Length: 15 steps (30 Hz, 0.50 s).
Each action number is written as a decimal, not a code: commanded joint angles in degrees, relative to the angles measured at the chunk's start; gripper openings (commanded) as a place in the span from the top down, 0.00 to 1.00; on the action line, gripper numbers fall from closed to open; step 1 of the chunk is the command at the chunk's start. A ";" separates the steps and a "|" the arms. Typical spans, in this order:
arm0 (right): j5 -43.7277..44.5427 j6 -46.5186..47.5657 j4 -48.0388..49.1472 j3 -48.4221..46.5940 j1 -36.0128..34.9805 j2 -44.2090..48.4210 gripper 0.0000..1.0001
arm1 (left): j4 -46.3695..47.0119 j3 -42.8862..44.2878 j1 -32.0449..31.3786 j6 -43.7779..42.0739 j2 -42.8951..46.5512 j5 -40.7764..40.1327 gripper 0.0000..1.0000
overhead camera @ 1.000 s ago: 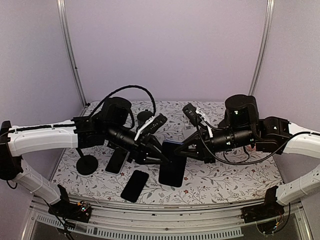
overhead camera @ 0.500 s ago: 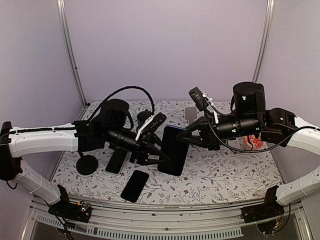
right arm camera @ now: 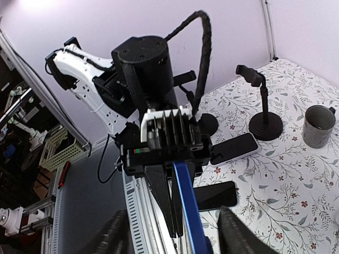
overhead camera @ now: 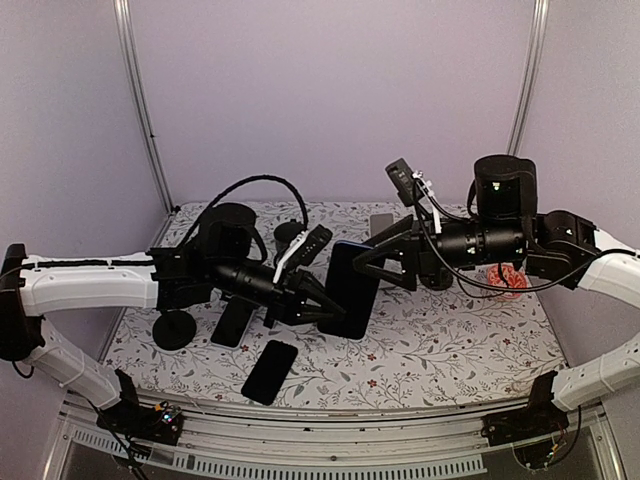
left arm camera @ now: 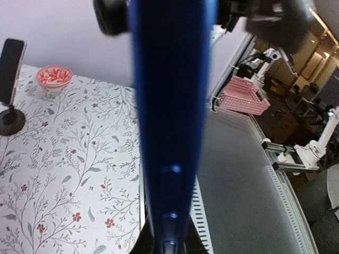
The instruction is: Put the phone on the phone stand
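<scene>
A blue phone (overhead camera: 350,290) hangs upright above the middle of the table, with my left gripper (overhead camera: 318,305) shut on its lower end. In the left wrist view its blue edge (left arm camera: 169,106) fills the centre between my left gripper (left arm camera: 169,244) jaws. My right gripper (overhead camera: 372,258) is open at the phone's upper right. In the right wrist view the phone (right arm camera: 186,206) runs between that gripper's (right arm camera: 175,235) spread fingers, apart from both. One bare phone stand (overhead camera: 175,328) is at the left. Another phone stand (overhead camera: 290,232) is behind my left arm.
Two more phones lie on the flowered cloth, a white-edged phone (overhead camera: 235,320) and a black phone (overhead camera: 269,370). A stand carrying a phone (left arm camera: 11,69) and a red bowl (overhead camera: 508,280) are on the right. A grey mug (right arm camera: 318,125) sits at the back.
My right gripper opened, let go of the phone and pulled back up to the right. My left gripper closed on the phone and now carries it alone, slightly higher.
</scene>
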<state>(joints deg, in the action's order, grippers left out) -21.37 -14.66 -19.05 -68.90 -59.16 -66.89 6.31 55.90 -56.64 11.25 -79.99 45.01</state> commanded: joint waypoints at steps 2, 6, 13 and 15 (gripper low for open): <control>8.98 -7.49 3.73 0.22 0.45 0.79 0.26 | -2.14 1.30 -0.52 1.88 1.45 -14.28 1.00; 15.54 -12.72 0.93 0.01 0.02 -3.27 0.19 | -6.55 3.36 -1.03 3.26 1.19 -26.52 1.00; 26.79 -17.85 -3.86 -7.37 -0.70 -9.30 0.10 | -8.79 4.57 -1.36 7.76 0.73 -34.32 1.00; 27.26 -17.95 -4.44 -8.48 -0.70 -10.57 0.07 | -9.03 4.74 -1.39 8.55 0.86 -35.21 1.00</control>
<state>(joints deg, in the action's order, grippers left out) 0.23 -29.54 -21.02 -73.36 -59.35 -75.72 -3.66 57.71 -57.76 16.86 -79.99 15.53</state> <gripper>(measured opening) 0.903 0.061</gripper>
